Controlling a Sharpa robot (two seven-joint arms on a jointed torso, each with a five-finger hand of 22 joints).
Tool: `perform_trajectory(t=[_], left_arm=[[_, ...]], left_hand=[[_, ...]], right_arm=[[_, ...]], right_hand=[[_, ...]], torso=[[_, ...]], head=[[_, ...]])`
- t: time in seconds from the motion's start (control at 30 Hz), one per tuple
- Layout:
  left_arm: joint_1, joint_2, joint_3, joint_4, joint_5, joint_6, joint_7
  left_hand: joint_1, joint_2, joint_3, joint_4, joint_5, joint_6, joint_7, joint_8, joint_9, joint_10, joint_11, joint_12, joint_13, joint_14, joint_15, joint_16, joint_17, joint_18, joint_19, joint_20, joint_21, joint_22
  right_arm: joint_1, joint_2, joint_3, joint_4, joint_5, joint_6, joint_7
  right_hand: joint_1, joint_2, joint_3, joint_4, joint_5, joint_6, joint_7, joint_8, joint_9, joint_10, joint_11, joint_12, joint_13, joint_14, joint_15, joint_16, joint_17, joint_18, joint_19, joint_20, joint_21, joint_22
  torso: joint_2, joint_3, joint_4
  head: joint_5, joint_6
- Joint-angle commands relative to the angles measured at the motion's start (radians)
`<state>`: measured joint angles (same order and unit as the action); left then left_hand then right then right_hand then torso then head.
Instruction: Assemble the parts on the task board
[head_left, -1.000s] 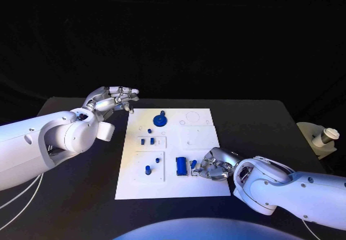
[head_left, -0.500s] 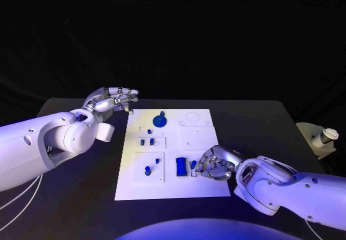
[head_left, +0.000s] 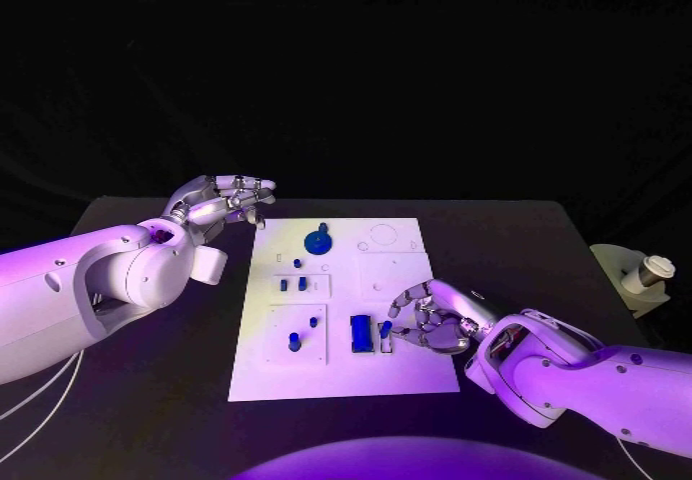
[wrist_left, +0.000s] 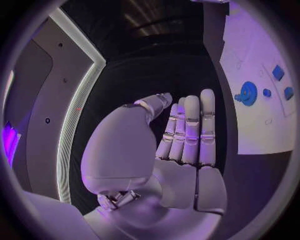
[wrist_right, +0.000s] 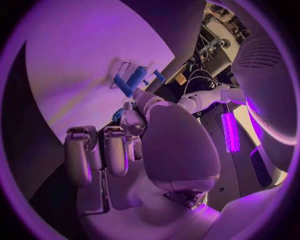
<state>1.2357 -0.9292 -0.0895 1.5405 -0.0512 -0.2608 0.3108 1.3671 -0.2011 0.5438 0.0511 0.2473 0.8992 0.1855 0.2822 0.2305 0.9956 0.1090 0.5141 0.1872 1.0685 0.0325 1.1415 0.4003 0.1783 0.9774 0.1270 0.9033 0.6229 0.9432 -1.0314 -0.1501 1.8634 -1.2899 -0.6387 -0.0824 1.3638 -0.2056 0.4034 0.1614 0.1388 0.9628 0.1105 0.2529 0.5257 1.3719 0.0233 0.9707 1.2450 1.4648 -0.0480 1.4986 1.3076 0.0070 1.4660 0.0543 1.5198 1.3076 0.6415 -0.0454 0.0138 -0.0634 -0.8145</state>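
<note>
Left hand (head_left: 219, 200) hovers off the board's far left corner, above the black counter (head_left: 144, 360); its fingers (wrist_left: 190, 127) lie straight and close together, curled slightly in the head view, holding nothing and touching nothing. The white board (head_left: 346, 310) lies in the middle of the counter. On it, from left to right: a small blue part (head_left: 296, 342) and another beside it (head_left: 313, 322) in the near left panel; two small parts (head_left: 293, 284) in the panel above; a blue gear (head_left: 319, 241) near the far edge; a blue block (head_left: 362, 333) near the right hand. Right hand (head_left: 433, 318) rests over the board's near right area, fingers curled in. A small blue part (head_left: 385, 328) sits at its fingertips, just right of the block; whether the fingers pinch it or merely touch it cannot be told. The right wrist view shows blue pieces (wrist_right: 132, 80) just beyond the fingers (wrist_right: 115, 150), against the board.
</note>
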Motion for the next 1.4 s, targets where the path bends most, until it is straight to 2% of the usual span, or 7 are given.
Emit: perform_trajectory(t=[0.03,0.77,1.1,1.13,1.17,1.27,1.4], left_arm=[[0.0,0.002,0.0,0.002,-0.003,0.015,0.005],[0.0,0.001,0.0,0.002,-0.003,0.015,0.003],[0.0,0.001,0.0,0.002,-0.003,0.015,0.003],[0.0,0.001,0.0,0.002,-0.003,0.015,0.003],[0.0,0.0,0.0,0.002,-0.003,0.015,0.003],[0.0,0.0,0.0,0.003,-0.003,0.016,0.003],[0.0,0.0,0.0,0.003,-0.003,0.016,0.003]], left_hand=[[0.0,0.01,-0.002,0.005,0.0,-0.004,-0.003,0.005,0.001,-0.009,0.0,0.006,0.001,-0.002,0.003,-0.001,-0.001,0.006,0.003,0.004,-0.006,-0.001],[0.001,0.01,-0.001,0.005,0.0,-0.005,-0.003,0.005,0.001,-0.011,0.0,0.008,0.002,-0.002,0.003,-0.001,-0.001,0.006,0.003,0.004,-0.006,-0.001],[0.0,0.011,-0.001,0.006,0.0,-0.005,-0.003,0.005,0.001,-0.011,0.0,0.008,0.002,-0.002,0.003,0.0,-0.001,0.006,0.003,0.004,-0.006,-0.002],[0.0,0.011,-0.001,0.006,0.0,-0.005,-0.003,0.005,0.001,-0.011,0.0,0.008,0.002,-0.002,0.003,0.0,-0.001,0.006,0.003,0.004,-0.006,-0.002],[0.0,0.011,-0.001,0.006,0.0,-0.005,-0.003,0.005,0.001,-0.011,0.0,0.008,0.002,-0.002,0.003,0.0,-0.001,0.006,0.003,0.004,-0.006,-0.002],[0.0,0.011,-0.001,0.006,0.0,-0.005,-0.003,0.005,0.001,-0.011,0.0,0.008,0.002,-0.002,0.003,0.0,-0.001,0.006,0.003,0.004,-0.006,-0.002],[0.0,0.011,-0.001,0.006,0.0,-0.005,-0.003,0.005,0.001,-0.011,0.0,0.008,0.002,-0.002,0.003,0.0,-0.001,0.006,0.003,0.004,-0.006,-0.002]], right_arm=[[-0.003,0.008,-0.001,-0.006,0.015,-0.035,0.039],[-0.008,0.039,-0.001,-0.045,0.021,0.016,0.006],[-0.009,0.053,-0.001,-0.054,0.028,-0.034,0.01],[-0.009,0.054,-0.001,-0.055,0.03,-0.039,0.012],[-0.009,0.056,-0.001,-0.056,0.032,-0.042,0.014],[-0.009,0.059,-0.001,-0.059,0.035,-0.046,0.016],[-0.009,0.065,-0.001,-0.066,0.038,-0.048,0.015]], right_hand=[[-0.003,0.009,0.008,0.003,-0.007,0.013,0.001,-0.007,-0.004,0.004,0.003,0.007,0.002,0.072,0.005,0.007,0.097,0.003,0.087,0.009,0.005,0.249],[-0.032,-0.005,0.004,0.016,-0.016,0.019,0.002,-0.019,-0.017,0.002,0.004,0.007,-0.002,0.072,0.006,0.005,0.095,0.004,0.085,0.009,0.0,0.248],[-0.027,0.034,0.03,0.02,-0.011,0.05,-0.01,-0.012,-0.021,0.013,-0.005,0.032,0.007,0.074,0.0,0.009,0.105,0.001,0.092,0.006,0.017,0.253],[-0.024,0.042,0.036,0.019,-0.016,0.057,-0.013,-0.009,-0.02,0.016,-0.008,0.038,0.01,0.074,-0.002,0.01,0.106,0.0,0.092,0.005,0.018,0.253],[-0.019,0.057,0.051,0.015,-0.052,0.068,-0.019,-0.003,-0.019,0.02,-0.013,0.047,0.014,0.075,-0.007,0.011,0.109,0.0,0.094,0.001,0.021,0.254],[-0.015,0.079,0.07,0.014,-0.069,0.076,-0.025,0.002,-0.018,0.024,-0.017,0.054,0.016,0.076,-0.01,0.012,0.112,-0.001,0.094,-0.003,0.023,0.255],[-0.015,0.085,0.078,0.012,-0.08,0.076,-0.026,0.003,-0.018,0.025,-0.018,0.056,0.016,0.076,-0.012,0.012,0.112,-0.001,0.095,-0.004,0.024,0.255]], torso=[[0.001,0.0006,0.0026],[0.001,0.0004,-0.0002],[0.002,0.0008,0.0021],[0.002,0.0004,0.0019],[0.001,0.0003,0.0016],[0.001,-0.0003,0.0012],[0.001,0.0,0.0015]], head=[[-0.001,0.0],[0.006,-0.004],[0.006,-0.003],[0.007,-0.003],[0.008,-0.003],[0.007,-0.003],[0.008,-0.004]])
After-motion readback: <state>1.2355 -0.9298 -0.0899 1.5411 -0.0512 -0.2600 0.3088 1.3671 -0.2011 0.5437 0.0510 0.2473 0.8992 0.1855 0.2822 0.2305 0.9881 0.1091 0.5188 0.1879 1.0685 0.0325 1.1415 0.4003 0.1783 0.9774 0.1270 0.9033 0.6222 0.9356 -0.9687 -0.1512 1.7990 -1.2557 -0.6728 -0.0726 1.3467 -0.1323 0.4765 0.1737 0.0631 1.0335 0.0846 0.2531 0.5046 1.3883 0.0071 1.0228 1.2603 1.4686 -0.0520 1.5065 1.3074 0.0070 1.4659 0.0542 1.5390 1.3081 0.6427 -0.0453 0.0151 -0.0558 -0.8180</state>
